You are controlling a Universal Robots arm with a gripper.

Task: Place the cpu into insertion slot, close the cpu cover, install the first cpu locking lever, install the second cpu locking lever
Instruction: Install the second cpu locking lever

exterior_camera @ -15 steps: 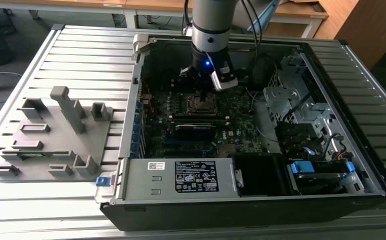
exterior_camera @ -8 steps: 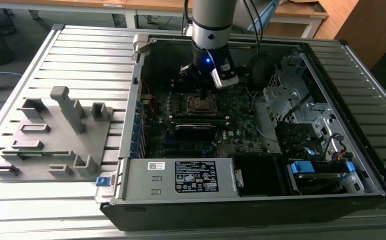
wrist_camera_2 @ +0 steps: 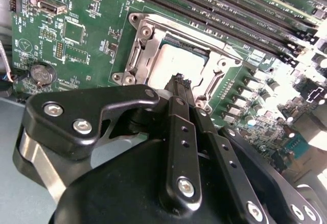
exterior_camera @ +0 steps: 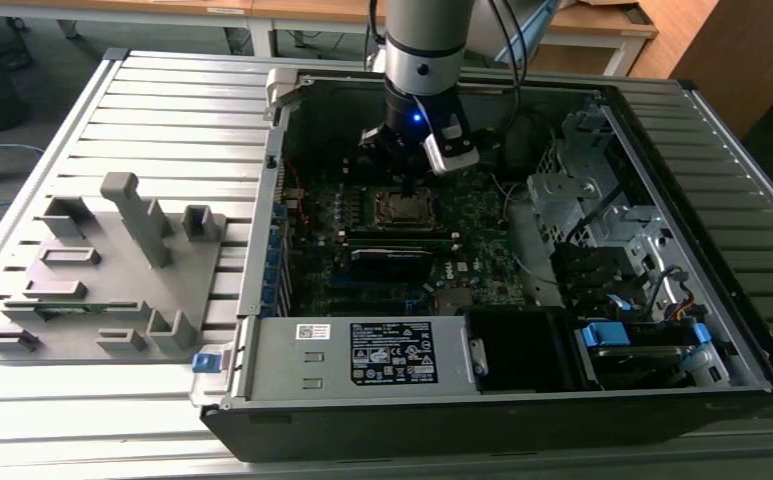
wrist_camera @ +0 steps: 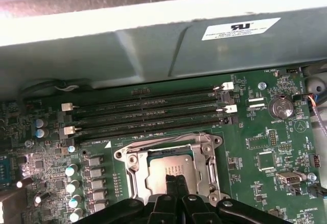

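Just beyond the tips of the fingers [wrist_camera_2: 180, 81], in the second wrist view, the cpu [wrist_camera_2: 176, 60] lies flat in the insertion slot [wrist_camera_2: 137, 55], its dull metal top showing through the cut-out of the cpu cover [wrist_camera_2: 217, 73]. The cover looks to be lying down over the chip rather than standing up, which suggests the chip has been seated and the frame lowered, though whether the levers are latched cannot be told.

The fingers are pressed together, with no gap showing between them and nothing held. In the first wrist view the closed fingers [wrist_camera: 175, 175] come to a narrow point over the near edge of the cpu [wrist_camera: 163, 170]. Shut this way they would serve as a slim pushing tool for thin parts at the socket's edge.

Past the socket from the fingers, the long memory slots [wrist_camera: 148, 114] run in parallel rows across the motherboard [wrist_camera: 265, 147].

In the exterior view the arm reaches down into the open computer case [exterior_camera: 359, 345], with the gripper [exterior_camera: 413, 165] directly above the insertion slot [exterior_camera: 404, 206]. The case sits on the ribbed desk [exterior_camera: 159, 110], a grey fixture tray [exterior_camera: 106, 270] well apart from the fingers.
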